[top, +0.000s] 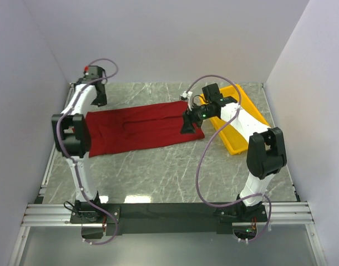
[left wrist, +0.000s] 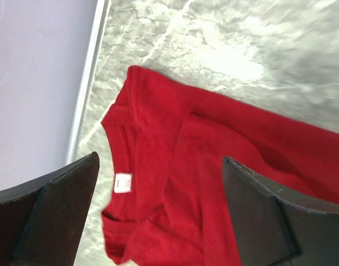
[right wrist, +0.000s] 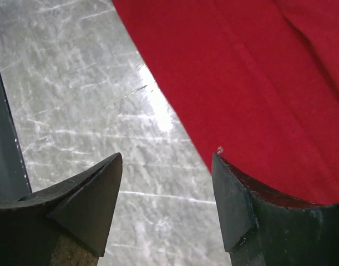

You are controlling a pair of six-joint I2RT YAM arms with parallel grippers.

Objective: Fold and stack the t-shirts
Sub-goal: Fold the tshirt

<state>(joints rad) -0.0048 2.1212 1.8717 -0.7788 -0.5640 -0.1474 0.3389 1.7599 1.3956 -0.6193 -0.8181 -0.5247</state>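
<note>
The red t-shirt [top: 141, 128] is lying stretched out as a long band across the far half of the marble table [top: 158, 172], running from left to right, with its collar end toward the left arm and its hem end toward the right arm. The left gripper [top: 97, 98] is hanging over the collar end with its fingers [left wrist: 52, 210] spread wide and nothing between them. Its wrist camera is looking down on the neckline, where a small white label [left wrist: 122, 183] is showing, and on a layer of cloth lying folded over the body of the shirt. The right gripper [top: 190, 124] is hovering over the near right corner of the shirt, its jaws parted too and gripping nothing. In its own view one finger [right wrist: 241, 205] is lying over the red edge while the other is hanging over bare marble just beside the cloth. I cannot tell whether either tip is touching the surface. A yellow tray [top: 231, 143] is resting just to the right of the shirt, partly under the right arm.
</note>
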